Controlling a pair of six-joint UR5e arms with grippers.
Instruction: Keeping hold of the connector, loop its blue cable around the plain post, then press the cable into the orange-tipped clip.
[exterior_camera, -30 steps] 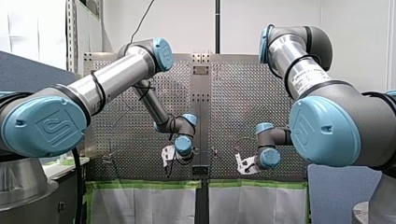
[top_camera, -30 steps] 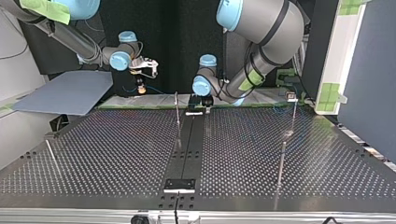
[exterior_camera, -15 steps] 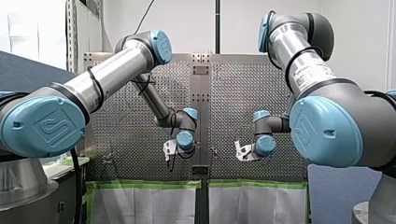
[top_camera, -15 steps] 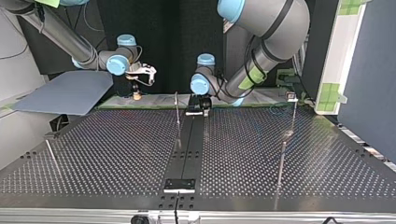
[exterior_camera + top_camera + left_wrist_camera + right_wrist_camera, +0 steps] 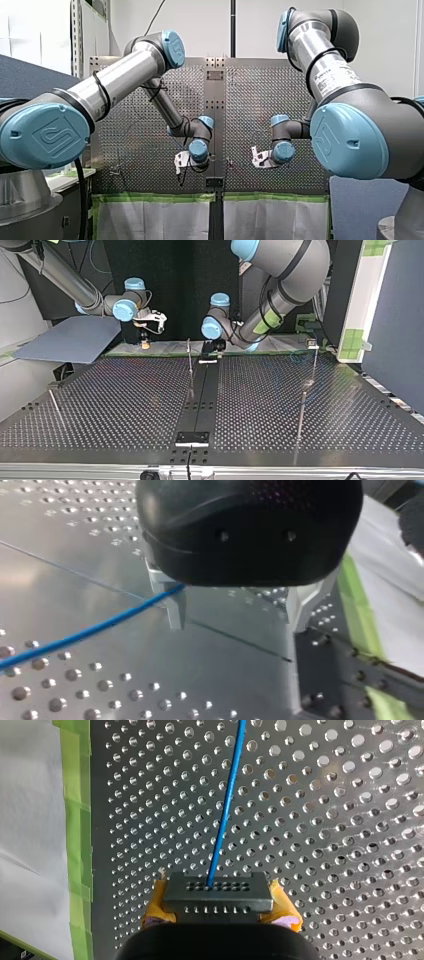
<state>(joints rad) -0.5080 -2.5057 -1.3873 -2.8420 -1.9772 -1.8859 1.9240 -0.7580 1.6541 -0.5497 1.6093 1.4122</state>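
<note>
The connector (image 5: 218, 892), a small dark grey rectangular block with rows of holes in its face, is gripped by its two short sides between the yellow pads (image 5: 156, 909) of my right gripper (image 5: 220, 902), whose fingers are closed narrowly on it. No writing is seen on it. From one hole the thin blue cable (image 5: 226, 805) is led straight ahead of the fingers, across the upright perforated metal panel (image 5: 325, 820). A strip of green tape (image 5: 75, 820) lies to one side of them.

The block is judged rigid and light, so the present hold on its flat sides should serve. The cable is judged light, pliant and somewhat springy, with a smooth jacket that may slide. Strain is best kept off the spot where it enters the block.

Farther along, my left gripper (image 5: 237, 611) is seen with its bare metal fingers (image 5: 174, 611) spread wide and nothing between them. The cable runs up to one finger, though whether it touches cannot be told. Beyond, a thin metal post (image 5: 190, 357) stands out from the panel near that gripper. The orange-tipped clip cannot be made out. A maker's emblem is moulded on the blue joint caps (image 5: 52, 135), and a printed label on my right arm is too small to be read.
</note>
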